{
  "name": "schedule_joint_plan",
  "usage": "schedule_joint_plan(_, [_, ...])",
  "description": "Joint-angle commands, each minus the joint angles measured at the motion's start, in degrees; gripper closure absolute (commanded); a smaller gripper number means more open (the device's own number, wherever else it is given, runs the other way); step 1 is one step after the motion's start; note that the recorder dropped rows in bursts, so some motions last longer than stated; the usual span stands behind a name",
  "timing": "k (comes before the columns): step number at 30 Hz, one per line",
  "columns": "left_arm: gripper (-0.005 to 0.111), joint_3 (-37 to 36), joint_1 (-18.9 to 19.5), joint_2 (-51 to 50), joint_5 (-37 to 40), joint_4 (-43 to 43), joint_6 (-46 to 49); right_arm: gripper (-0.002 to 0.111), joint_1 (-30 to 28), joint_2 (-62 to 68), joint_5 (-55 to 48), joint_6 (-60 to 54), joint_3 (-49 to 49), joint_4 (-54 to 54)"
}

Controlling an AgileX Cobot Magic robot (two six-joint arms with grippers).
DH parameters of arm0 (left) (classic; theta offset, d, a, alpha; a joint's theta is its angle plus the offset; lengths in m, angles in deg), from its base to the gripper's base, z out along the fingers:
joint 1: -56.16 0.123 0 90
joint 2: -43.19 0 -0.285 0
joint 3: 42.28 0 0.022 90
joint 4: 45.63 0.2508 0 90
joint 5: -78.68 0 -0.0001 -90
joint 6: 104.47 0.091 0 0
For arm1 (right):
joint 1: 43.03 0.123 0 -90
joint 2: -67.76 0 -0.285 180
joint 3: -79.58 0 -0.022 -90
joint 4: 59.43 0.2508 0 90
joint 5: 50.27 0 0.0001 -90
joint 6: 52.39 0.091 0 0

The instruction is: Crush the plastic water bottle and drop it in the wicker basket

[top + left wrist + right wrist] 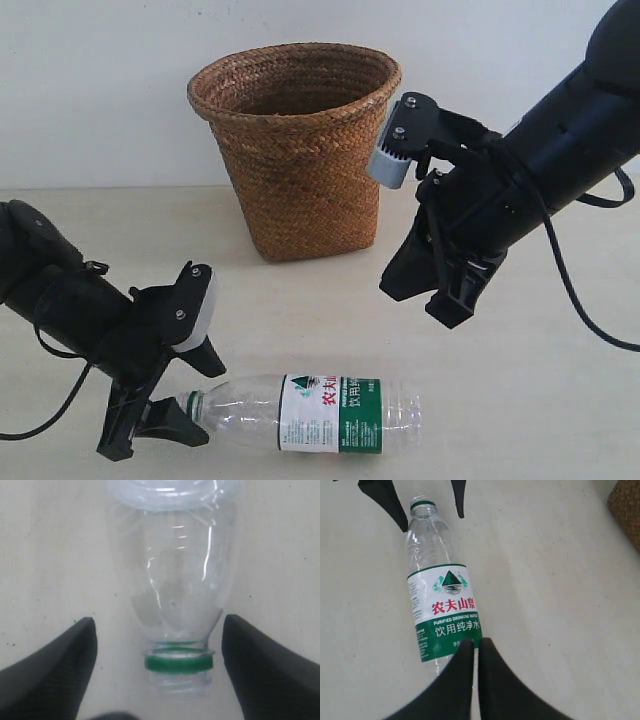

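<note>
- Lying on its side on the table (560, 420), the plastic water bottle (310, 412) rests in front of the wicker basket (300, 170), well apart from it, its ribbed body round and uncrushed.
- Its long axis runs across the basket's front. The green-ringed neck points toward the basket's left side and the base toward its right.
- The left gripper (212, 405) sits low, in front of the basket and to its left. Its fingers are spread wide, one on each side of the neck, touching neither side.
- The right gripper (425, 305) hangs just beside the basket's right wall, above the table, fingers drawn together and holding nothing.
</note>
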Motion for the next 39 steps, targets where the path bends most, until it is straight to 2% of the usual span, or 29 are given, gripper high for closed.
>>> schedule_joint_plan(1, [0.044,-0.2,-0.3,-0.2,0.0,-0.3,0.4,0.108,0.1,0.0,0.3,-0.1,0.2,0.3])
schedule_joint_plan(6, [0.044,-0.2,-0.3,-0.2,0.1,0.7,0.4,0.108,0.1,0.0,0.3,0.5,0.2,0.3])
schedule_joint_plan(9, [0.049,-0.2,-0.3,-0.2,-0.8,0.5,0.4,0.108,0.1,0.0,0.3,1.5,0.2,0.4])
schedule_joint_plan(15, [0.077,-0.2,-0.3,-0.2,-0.4,0.5,0.3,0.108,0.1,0.0,0.3,2.7,0.2,1.9])
schedule_joint_plan(19, [0.088,-0.2,-0.3,-0.2,-0.4,0.8,0.3,0.108,0.1,0.0,0.3,3.2,0.2,2.2])
schedule_joint_plan(22, [0.101,-0.2,-0.9,-0.2,-0.6,0.8,0.0,0.108,0.1,0.0,0.3,5.3,0.2,5.7])
schedule_joint_plan(25, [0.102,-0.2,-2.4,-0.2,-1.2,0.3,-2.4,0.108,0.1,0.0,0.0,6.2,0.2,10.2])
schedule_joint_plan(28, [0.102,-0.2,-4.5,-0.2,-2.1,0.3,-6.4,0.108,0.1,0.1,0.3,8.5,0.2,10.4])
schedule_joint_plan(32, [0.102,-0.2,-7.0,-0.2,-6.0,0.6,-12.6,0.108,0.1,3.2,-3.6,16.1,3.2,5.7])
schedule_joint_plan(36, [0.102,-0.2,-7.5,-0.2,-7.6,0.6,-14.1,0.108,0.1,7.1,-7.2,22.9,6.7,-0.8])
schedule_joint_plan(39, [0.102,0.7,-7.5,-0.2,-6.9,0.6,-15.3,0.108,0.9,11.0,-5.3,23.6,7.1,-1.6])
